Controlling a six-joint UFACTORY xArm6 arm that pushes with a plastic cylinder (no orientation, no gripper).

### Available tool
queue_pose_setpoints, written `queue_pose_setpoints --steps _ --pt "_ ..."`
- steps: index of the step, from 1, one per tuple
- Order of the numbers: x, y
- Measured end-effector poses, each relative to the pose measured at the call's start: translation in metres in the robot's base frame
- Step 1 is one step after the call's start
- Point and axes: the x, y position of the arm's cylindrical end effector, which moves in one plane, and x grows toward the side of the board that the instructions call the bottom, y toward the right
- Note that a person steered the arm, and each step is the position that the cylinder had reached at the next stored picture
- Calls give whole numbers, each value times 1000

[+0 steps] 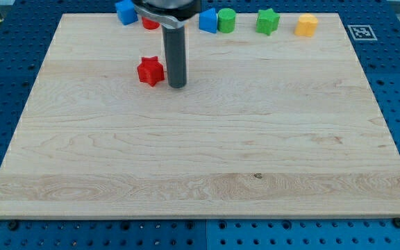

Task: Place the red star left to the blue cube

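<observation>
Wooden bench (200, 153) on blue pegboard: the red star (151, 71) sits just beside my tip (177, 85), at its nine o'clock. No fingers here, only a rod. Two blue blocks (126, 11) (207, 21) sit at twelve o'clock.

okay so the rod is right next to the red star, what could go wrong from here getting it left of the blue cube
My tip sits just right of the red star, so a push could drive it leftward, not up toward the blue cube. Another red block, half hidden by the arm, could get bumped. The cube sits at the board edge and might slide off.
</observation>
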Motion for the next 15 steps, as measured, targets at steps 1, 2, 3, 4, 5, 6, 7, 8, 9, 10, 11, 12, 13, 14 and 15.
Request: queue_pose_setpoints --steps 1,2,3,4,5,6,7,8,9,10,11,12,13,14,15 --pt "-5 -53" --pt "-25 -96" --pt "-31 -99" --pt "-49 -99" --pt "-92 -106" --pt "-101 -106" --pt "-101 -85" --pt "-105 -61" --pt "-110 -62" --pt "-110 -84" --pt "-113 -100" --pt "-123 -109" --pt "-139 -114" --pt "-146 -114" --pt "-151 -115"
